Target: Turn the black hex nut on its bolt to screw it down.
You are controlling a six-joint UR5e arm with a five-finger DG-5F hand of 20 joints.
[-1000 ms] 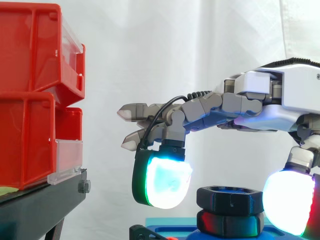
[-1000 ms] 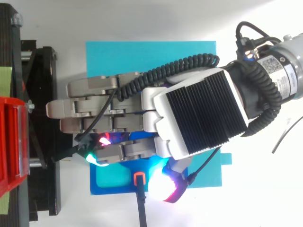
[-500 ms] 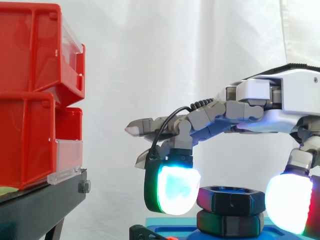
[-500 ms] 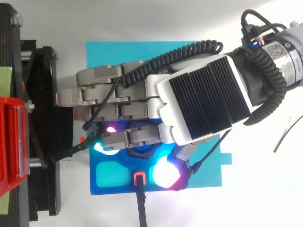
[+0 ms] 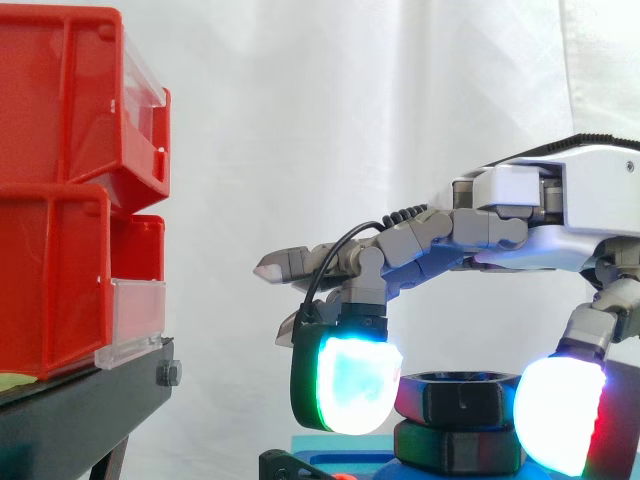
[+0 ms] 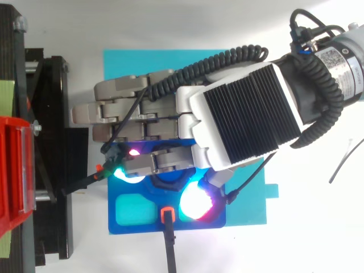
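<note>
Red bins [image 5: 50, 280] stacked on black stand [image 5: 80, 410], left; white curtain [image 5: 350, 120] behind; cyan sheet [image 6: 170, 62] lying flat.

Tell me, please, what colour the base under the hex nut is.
Dark blue base, best seen in the top view.

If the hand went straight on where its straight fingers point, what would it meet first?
Probably the lower red bin on the black stand, left of the hand pinching the black hex nut; depth is uncertain.

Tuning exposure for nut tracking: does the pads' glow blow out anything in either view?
Side view: both pads glow near white at their centres, losing detail; the nut between them reads dark. Top view: the robot hand covers most of the nut, and pad glow spills onto the blue base.
</note>
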